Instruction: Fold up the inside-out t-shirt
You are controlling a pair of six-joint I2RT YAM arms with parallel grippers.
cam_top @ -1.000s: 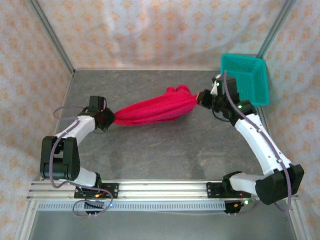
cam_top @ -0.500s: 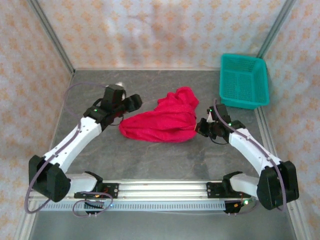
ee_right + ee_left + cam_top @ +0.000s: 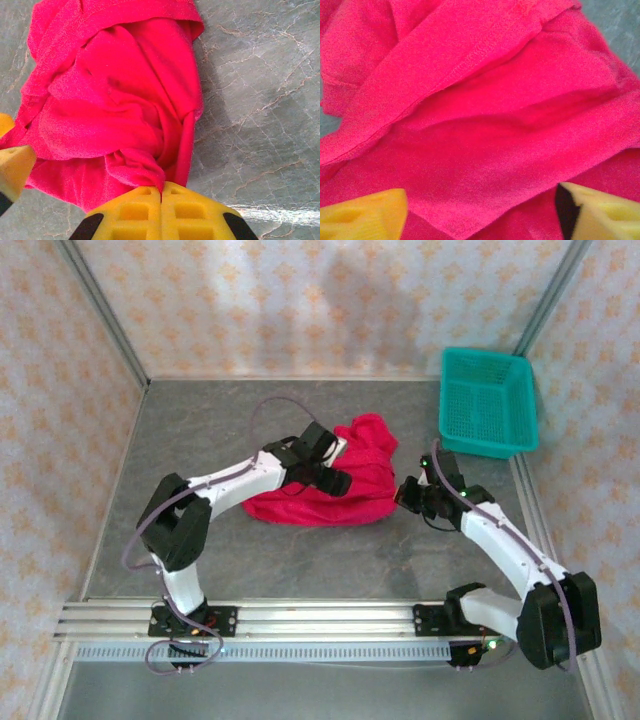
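Currently the inside-out t-shirt (image 3: 365, 455) lies bunched in a crimson heap at about the centre of the surface (image 3: 300, 570), well apart from the teal basket (image 3: 520, 405) at the 2 o'clock corner. The left end effector (image 3: 330, 478) hangs over the heap's 10 o'clock portion and hides the cloth beneath it in the top view. In the left wrist view its fingers stand wide apart with nothing clamped between them, and both yellow pads (image 3: 365, 215) are cut off by the 6 o'clock edge, so contact with the cloth cannot be confirmed. The right end effector (image 3: 161, 207) is closed at the heap's 3 o'clock edge, pinching a fold of cloth. Folds overlap throughout, and the neck opening and sleeves cannot be told apart. A stitched hem (image 3: 470, 55) crosses the left wrist view.
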